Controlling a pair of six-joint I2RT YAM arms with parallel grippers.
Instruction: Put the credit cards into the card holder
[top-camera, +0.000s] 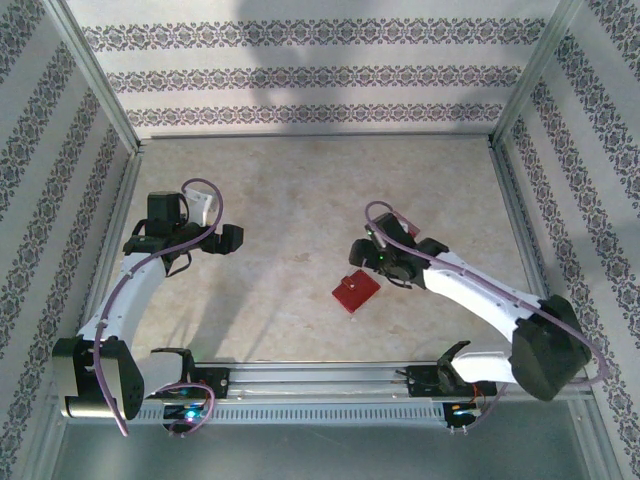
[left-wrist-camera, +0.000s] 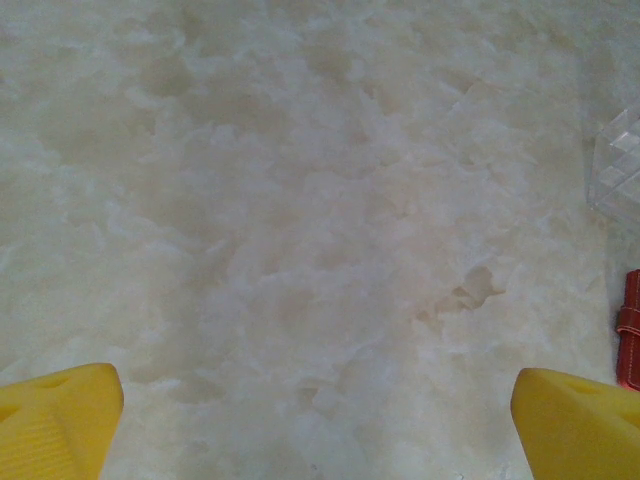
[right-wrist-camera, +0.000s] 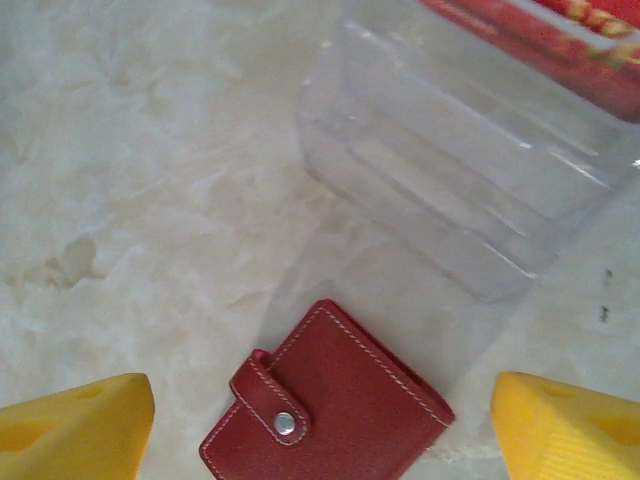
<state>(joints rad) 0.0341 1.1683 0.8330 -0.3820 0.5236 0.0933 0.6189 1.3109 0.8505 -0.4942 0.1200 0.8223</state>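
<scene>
The card holder (right-wrist-camera: 335, 405), a small red folding wallet, lies closed on the table with its clasp tab snapped over. It sits low between the two yellow fingertips of my right gripper (right-wrist-camera: 320, 430), which stands open above it without touching. From above, the card holder (top-camera: 355, 291) lies just left of and nearer than the right gripper (top-camera: 378, 262). Red credit cards (right-wrist-camera: 545, 40) with yellow print show at the far end of a clear plastic tray (right-wrist-camera: 450, 190). My left gripper (left-wrist-camera: 315, 425) is open over bare table, off at the left (top-camera: 215, 228).
The clear tray's corner (left-wrist-camera: 620, 165) and a strip of the red card holder (left-wrist-camera: 630, 335) show at the right edge of the left wrist view. Patterned walls and metal rails (top-camera: 320, 375) enclose the marbled table (top-camera: 300, 180).
</scene>
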